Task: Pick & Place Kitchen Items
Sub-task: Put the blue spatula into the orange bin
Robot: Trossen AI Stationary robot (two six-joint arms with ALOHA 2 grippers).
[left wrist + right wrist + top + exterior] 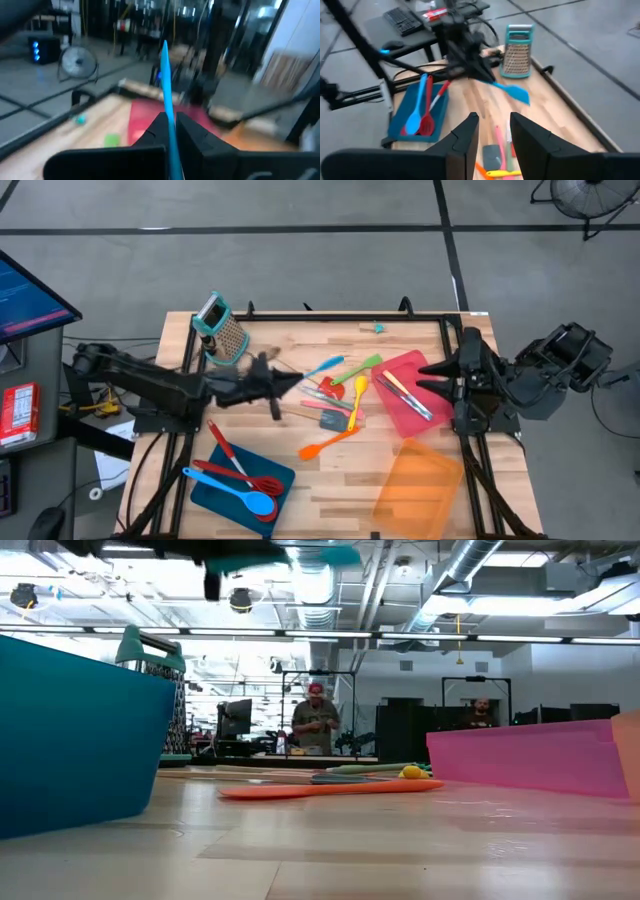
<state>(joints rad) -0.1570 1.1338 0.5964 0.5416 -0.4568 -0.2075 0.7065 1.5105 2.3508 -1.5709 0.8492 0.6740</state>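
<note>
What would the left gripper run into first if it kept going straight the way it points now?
Probably the right arm. The left gripper, shut on the blue spatula, is raised above the table and aims across it toward that arm; the spatula's tip would arrive first. Depth is unclear, so it might pass beside the arm.

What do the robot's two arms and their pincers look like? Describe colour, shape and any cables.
Both arms are dark, nearly black, jointed machines. The left pincer and right pincer each end in two blunt, wedge-shaped black fingers. Black cables hang beside the left arm's base.

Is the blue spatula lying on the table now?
No, the left pincer holds the blue spatula in the air above the table.
</note>
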